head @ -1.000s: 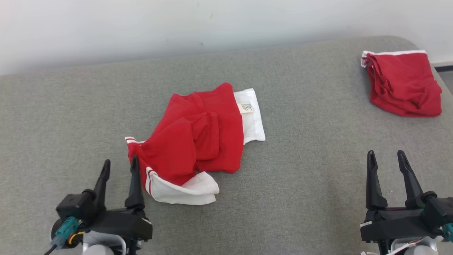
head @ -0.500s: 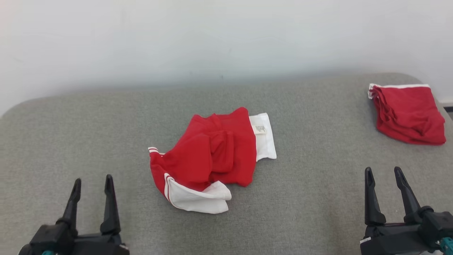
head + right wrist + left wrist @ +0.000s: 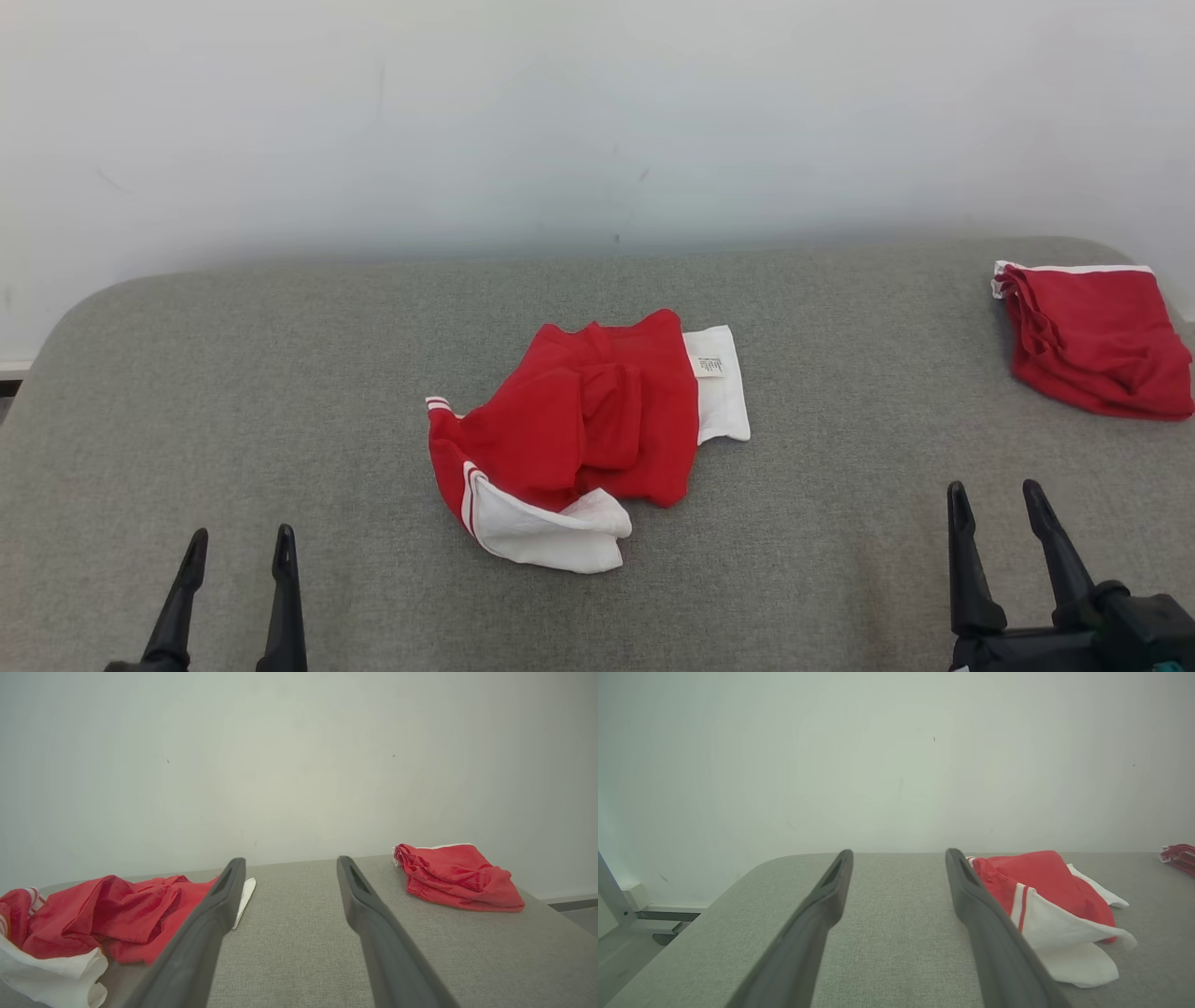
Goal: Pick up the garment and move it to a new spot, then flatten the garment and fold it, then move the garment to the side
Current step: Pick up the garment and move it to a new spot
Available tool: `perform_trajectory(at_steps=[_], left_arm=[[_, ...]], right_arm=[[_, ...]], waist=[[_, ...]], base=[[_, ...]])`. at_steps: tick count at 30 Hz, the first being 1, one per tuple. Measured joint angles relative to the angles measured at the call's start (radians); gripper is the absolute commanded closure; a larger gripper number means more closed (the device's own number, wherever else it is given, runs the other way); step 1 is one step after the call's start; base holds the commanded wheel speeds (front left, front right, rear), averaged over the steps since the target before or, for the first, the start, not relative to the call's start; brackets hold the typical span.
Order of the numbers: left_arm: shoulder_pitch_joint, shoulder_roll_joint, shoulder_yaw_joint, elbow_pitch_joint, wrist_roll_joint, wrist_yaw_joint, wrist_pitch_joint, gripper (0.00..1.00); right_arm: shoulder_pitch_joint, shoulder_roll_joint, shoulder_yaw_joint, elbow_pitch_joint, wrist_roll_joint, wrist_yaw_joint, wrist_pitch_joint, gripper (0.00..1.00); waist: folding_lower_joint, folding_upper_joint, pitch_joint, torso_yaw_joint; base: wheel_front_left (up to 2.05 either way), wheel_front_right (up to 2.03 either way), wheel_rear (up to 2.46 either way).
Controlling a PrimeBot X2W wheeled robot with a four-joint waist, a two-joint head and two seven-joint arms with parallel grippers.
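Along the bottom edge, left tool [image 3: 241,534] is cropped; garment [image 3: 579,434] crumpled.

There's the left gripper [image 3: 241,532] at seven o'clock in the head view: two slim black fingers [image 3: 282,597] tapering to blunt points. At five o'clock is the right gripper [image 3: 992,486], with the same black prongs flaring into chunky feet on a black block [image 3: 1027,649], a round knuckle [image 3: 1106,595] beside them. The wrist views show matte charcoal, with a long slot [image 3: 836,870] recessed near each tip.
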Motion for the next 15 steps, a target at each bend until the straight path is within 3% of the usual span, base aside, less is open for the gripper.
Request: perform_trajectory(at_steps=[15], left_arm=[[0.036,-0.062,0.019,0.046,0.029,-0.054,0.0,0.0]], right_arm=[[0.057,0.018,0.022,0.014,0.021,0.0,0.007,0.0]], waist=[[0.0001,0.0,0.005,0.002]], base=[[0.0,0.0,0.0]])
